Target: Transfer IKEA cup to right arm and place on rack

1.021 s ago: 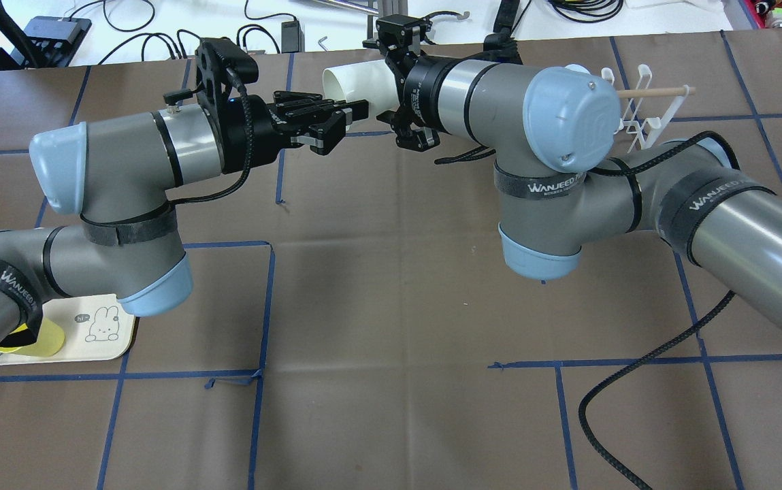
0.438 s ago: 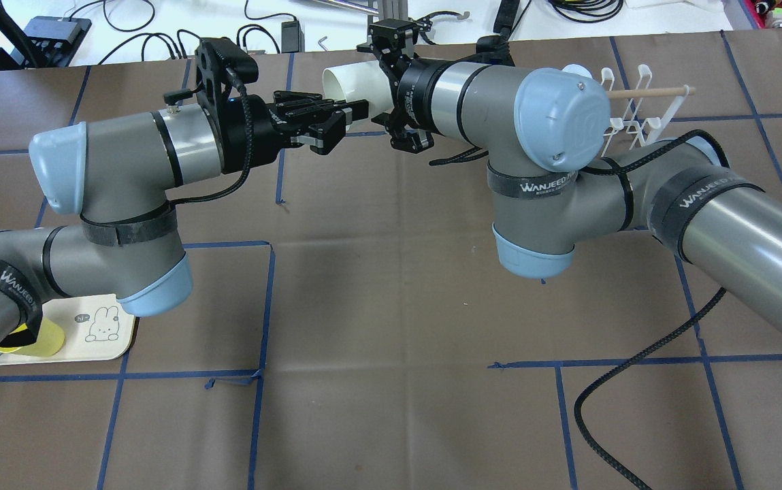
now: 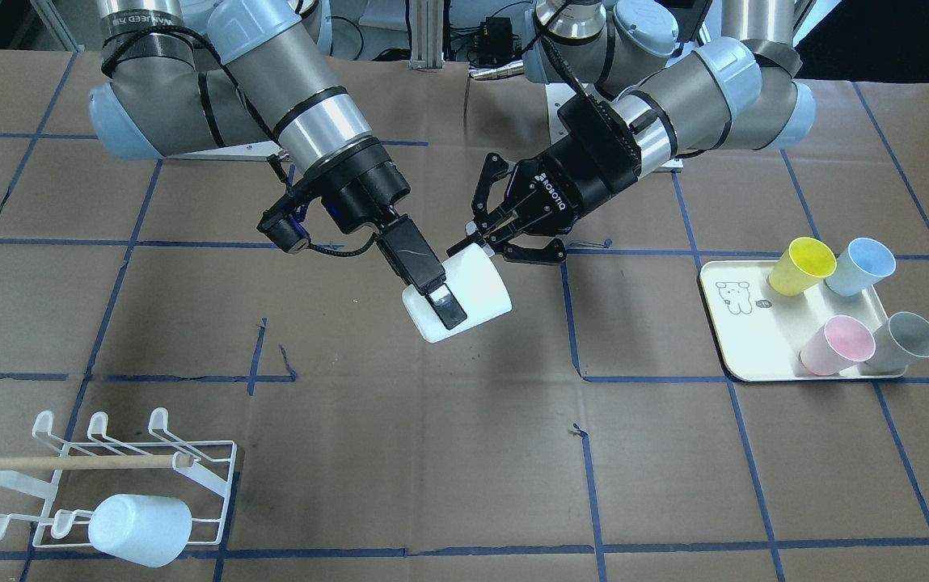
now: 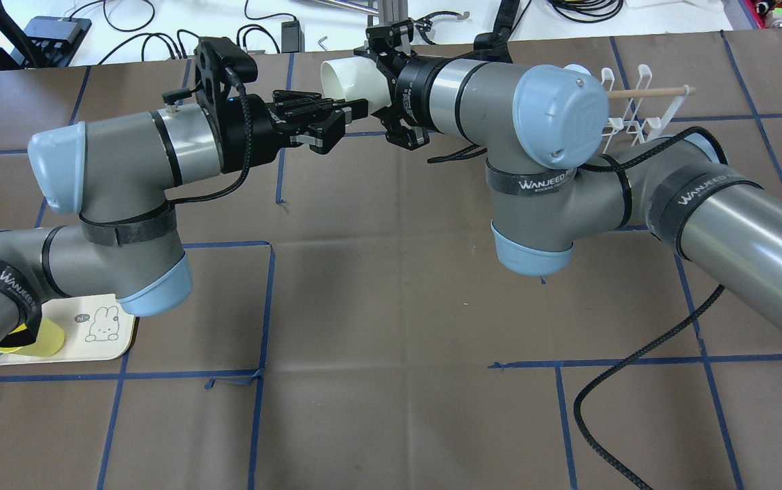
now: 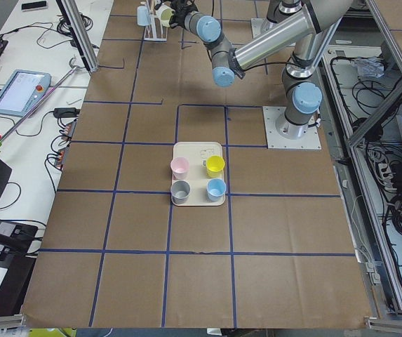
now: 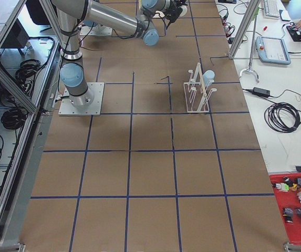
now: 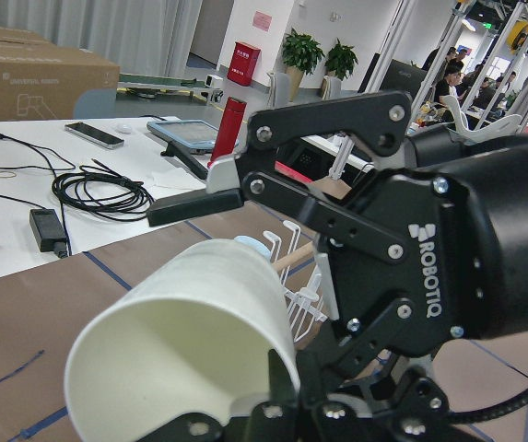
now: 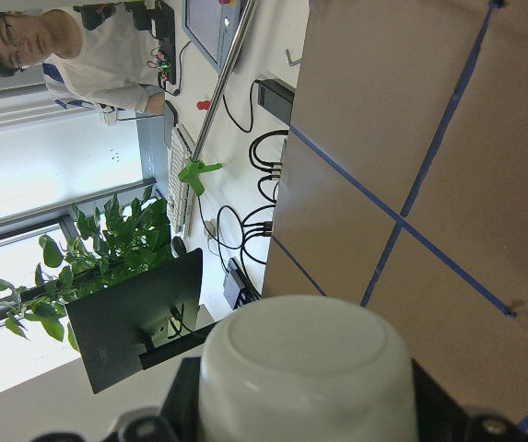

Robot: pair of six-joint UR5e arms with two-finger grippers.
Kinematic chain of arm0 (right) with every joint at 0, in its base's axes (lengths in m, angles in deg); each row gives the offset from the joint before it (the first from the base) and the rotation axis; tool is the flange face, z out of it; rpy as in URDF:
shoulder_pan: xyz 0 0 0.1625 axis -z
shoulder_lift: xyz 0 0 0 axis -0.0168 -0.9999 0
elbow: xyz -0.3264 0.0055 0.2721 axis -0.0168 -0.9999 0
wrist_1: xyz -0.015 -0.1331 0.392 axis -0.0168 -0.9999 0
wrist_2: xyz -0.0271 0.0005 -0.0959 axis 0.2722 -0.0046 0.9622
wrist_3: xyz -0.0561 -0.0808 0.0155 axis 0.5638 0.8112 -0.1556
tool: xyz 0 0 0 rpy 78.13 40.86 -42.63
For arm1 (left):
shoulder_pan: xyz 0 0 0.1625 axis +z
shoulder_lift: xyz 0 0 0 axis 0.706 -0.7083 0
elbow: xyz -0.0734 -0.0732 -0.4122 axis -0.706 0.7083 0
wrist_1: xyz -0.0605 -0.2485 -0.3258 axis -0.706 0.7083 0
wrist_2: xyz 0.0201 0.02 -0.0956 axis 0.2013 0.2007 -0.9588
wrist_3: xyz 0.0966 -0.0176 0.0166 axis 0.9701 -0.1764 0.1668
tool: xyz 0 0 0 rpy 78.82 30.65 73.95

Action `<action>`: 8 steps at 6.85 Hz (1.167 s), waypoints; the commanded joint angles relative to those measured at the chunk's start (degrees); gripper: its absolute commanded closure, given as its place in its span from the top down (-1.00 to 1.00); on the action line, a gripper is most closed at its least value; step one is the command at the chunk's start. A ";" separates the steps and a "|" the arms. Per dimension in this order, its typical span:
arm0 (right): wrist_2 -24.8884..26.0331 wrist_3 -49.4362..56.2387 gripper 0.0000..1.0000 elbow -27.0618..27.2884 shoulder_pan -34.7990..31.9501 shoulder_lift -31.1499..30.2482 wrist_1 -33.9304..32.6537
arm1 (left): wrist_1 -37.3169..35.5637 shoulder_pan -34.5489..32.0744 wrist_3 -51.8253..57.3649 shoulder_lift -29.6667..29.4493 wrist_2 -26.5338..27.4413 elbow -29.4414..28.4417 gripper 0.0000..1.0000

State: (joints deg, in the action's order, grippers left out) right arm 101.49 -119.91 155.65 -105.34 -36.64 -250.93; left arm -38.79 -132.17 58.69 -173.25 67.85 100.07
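The white IKEA cup point(image 3: 472, 283) hangs tilted above the table's middle, held at its rim by my left gripper, which is shut on it. One finger point(image 3: 441, 305) lies over the cup's wall. The cup's mouth faces my left gripper point(image 3: 506, 244), which is shut with its fingertips on the rim. In the overhead view the cup point(image 4: 350, 78) sits between the left gripper point(image 4: 346, 119) and the right gripper point(image 4: 376, 83). The left wrist view shows the cup's mouth point(image 7: 190, 341); the right wrist view shows its base point(image 8: 305, 378). The white wire rack point(image 3: 108, 477) stands at the near left in the front view.
A pale blue cup point(image 3: 141, 529) sits on the rack's near row. A cream tray point(image 3: 755, 323) with a bear drawing holds yellow, blue, pink and grey cups. The rack also shows in the overhead view point(image 4: 636, 116). A black cable point(image 4: 636, 381) lies on the table.
My right arm has barely moved, and its gripper is closing. My left arm and gripper have stayed still.
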 commanded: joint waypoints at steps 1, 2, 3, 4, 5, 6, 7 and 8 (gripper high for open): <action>-0.27 0.01 -0.21 0.17 -0.04 -0.01 0.09 | 0.00 -0.01 0.00 -0.01 -0.02 0.02 -0.94; -0.36 0.01 -0.34 0.17 0.05 -0.01 0.09 | 0.09 -0.01 0.00 -0.01 0.07 -0.33 -0.74; -0.36 -0.08 -0.40 0.17 0.05 -0.01 0.17 | 0.09 -0.01 0.00 -0.01 0.33 -0.59 -0.25; -0.36 -0.08 -0.46 0.17 0.05 -0.01 0.17 | 0.09 0.07 0.00 -0.01 0.34 -0.60 0.40; -0.27 -0.08 -0.51 0.17 0.05 -0.01 0.17 | 0.00 0.07 -2.26 0.07 0.34 -0.77 0.81; -0.27 -0.08 -0.57 0.08 0.05 -0.10 0.17 | -0.17 0.07 -4.72 0.08 0.34 -0.77 0.93; -0.18 0.01 -0.62 0.00 0.05 0.08 0.00 | -0.17 0.51 -4.83 0.16 0.34 -0.77 0.96; 0.34 0.09 -0.62 -0.35 0.05 0.34 -0.09 | -0.17 2.69 -4.92 0.42 0.25 -0.51 0.96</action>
State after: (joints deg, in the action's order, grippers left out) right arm 101.41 -119.90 155.58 -105.29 -36.54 -250.91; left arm -38.94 -131.20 54.16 -173.04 68.16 99.38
